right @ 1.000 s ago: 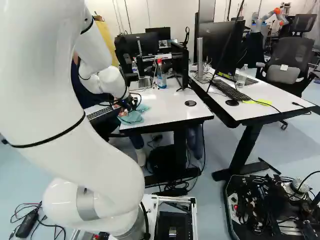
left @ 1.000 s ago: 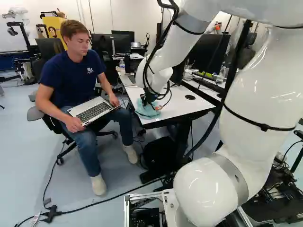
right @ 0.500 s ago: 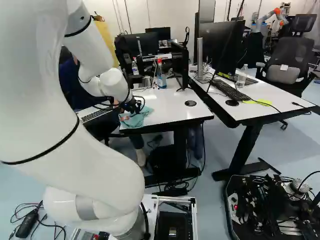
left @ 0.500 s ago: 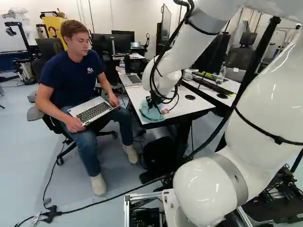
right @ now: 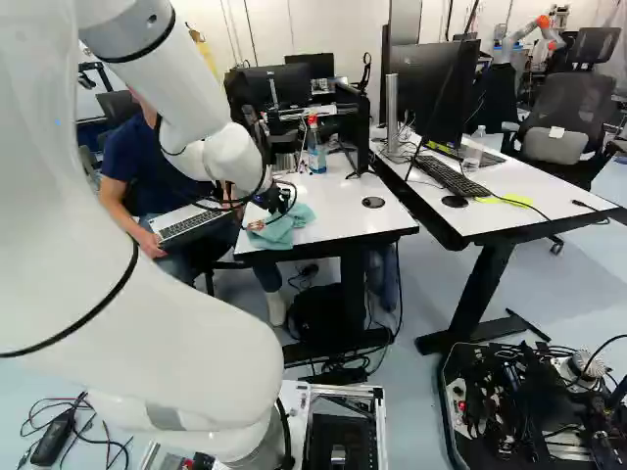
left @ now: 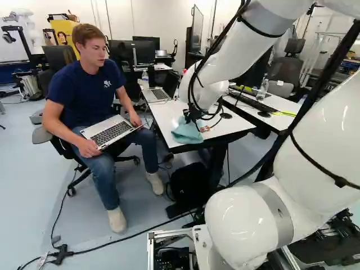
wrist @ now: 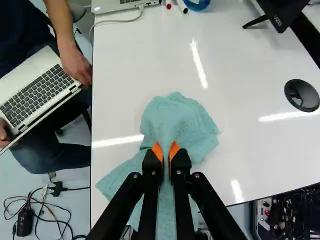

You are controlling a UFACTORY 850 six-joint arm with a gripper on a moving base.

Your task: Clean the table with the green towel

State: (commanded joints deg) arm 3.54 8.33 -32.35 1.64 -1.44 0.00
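1. Arm (left: 242,48) had swung a little to the right since the earlier frames; mint-green towel (wrist: 172,117) had travelled with it along the near end of the white desk (wrist: 150,60).
2. Gripper (wrist: 166,147) nearly closed, orange pads (wrist: 158,151) pinching a bunched fold of towel. Clock below read from the gripper, 12 being straight ahead.
3. Towel lay on the desk, fanned from 11 to 2 o'clock, one corner trailing to 8 near the desk's side edge.
4. Main risk, in my judgement: slip. Only a narrow fold was pinched, so drag on a faster stroke could have pulled cloth out.
5. Near edge ran close, at 5 to 6. A stroke that way might have dropped cloth over it and snagged it; whether any already overhung, could not tell.
6. Bunching looked likely to leave streaks unwiped, and pressing too low could have scraped fingertips on the top.
7. Far strokes: pens (wrist: 168,6) and bottle (right: 315,155) around 12, laptop cable (wrist: 120,20) at 11, all liable to be swept.
8. Person's hand (wrist: 76,66) at 10, just off the side; a wide swing could have bumped it.
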